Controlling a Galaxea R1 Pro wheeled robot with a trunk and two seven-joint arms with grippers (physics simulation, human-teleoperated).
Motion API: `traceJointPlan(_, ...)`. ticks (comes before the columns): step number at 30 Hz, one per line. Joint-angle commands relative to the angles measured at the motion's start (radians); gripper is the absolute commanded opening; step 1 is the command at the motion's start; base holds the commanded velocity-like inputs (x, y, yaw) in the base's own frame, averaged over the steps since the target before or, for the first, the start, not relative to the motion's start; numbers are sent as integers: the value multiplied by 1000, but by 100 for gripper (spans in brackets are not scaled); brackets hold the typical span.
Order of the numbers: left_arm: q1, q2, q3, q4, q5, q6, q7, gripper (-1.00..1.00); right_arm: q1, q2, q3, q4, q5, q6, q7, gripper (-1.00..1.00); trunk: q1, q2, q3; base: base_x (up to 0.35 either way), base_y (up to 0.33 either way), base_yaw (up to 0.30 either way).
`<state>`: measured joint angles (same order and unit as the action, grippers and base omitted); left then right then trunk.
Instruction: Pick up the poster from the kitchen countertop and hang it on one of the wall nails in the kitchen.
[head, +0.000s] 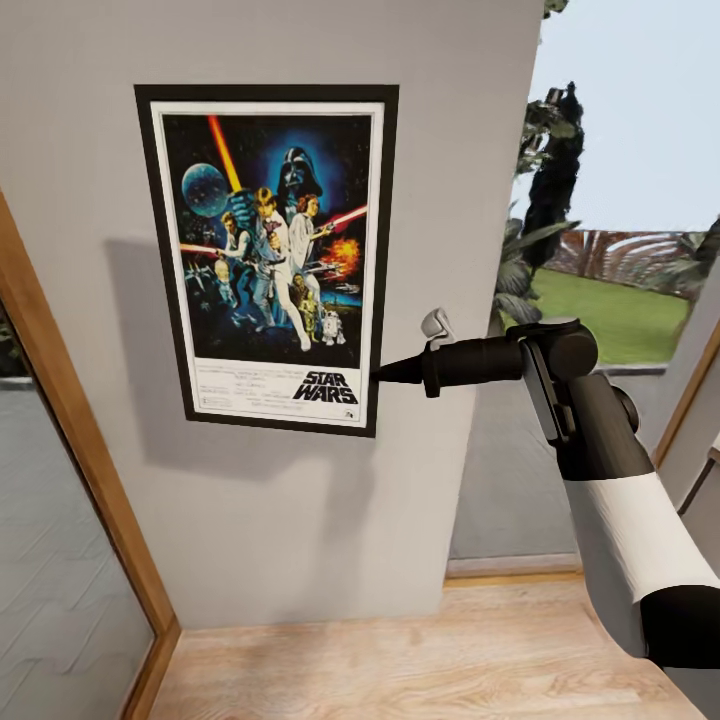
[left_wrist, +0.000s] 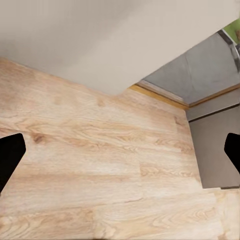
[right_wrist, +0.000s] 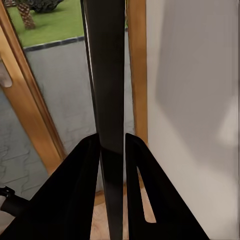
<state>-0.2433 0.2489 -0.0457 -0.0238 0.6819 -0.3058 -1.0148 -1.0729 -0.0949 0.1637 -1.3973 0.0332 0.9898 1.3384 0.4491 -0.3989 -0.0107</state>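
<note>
The black-framed Star Wars poster (head: 268, 255) is held upright in the air in front of the light-grey wall (head: 300, 520), casting a shadow to its left and below. My right gripper (head: 385, 376) reaches in from the right and is shut on the poster's lower right edge. In the right wrist view the poster (right_wrist: 107, 75) runs edge-on as a dark strip between the two fingers of the gripper (right_wrist: 112, 137). My left gripper (left_wrist: 121, 152) hangs open over the wooden floor, holding nothing. The wall nails are hidden or too small to see. The kitchen countertop is out of view.
The wall is a narrow panel between a wood-framed glass door (head: 80, 430) on the left and a glazed opening (head: 620, 320) with garden beyond on the right. Light wooden floor (head: 450, 650) lies below, and my right forearm (head: 620, 500) crosses the lower right.
</note>
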Motion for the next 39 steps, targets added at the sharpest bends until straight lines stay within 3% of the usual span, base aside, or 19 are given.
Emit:
traceJointPlan(1, -1, 0, -5, 1, 4, -6, -2, 100, -1, 0, 0, 0, 3, 11, 7, -100, 1, -1, -1, 259, 60, 0)
traceJointPlan(18, -1, 0, -5, 1, 4, -6, -1, 100, -1, 0, 0, -1, 2, 12, 7, -100, 1, -1, -1, 87, 20, 0)
traceJointPlan(39, -1, 0, -5, 1, 4, -6, -1, 100, -1, 0, 0, -1, 2, 12, 7, -100, 1, -1, -1, 184, 0, 0)
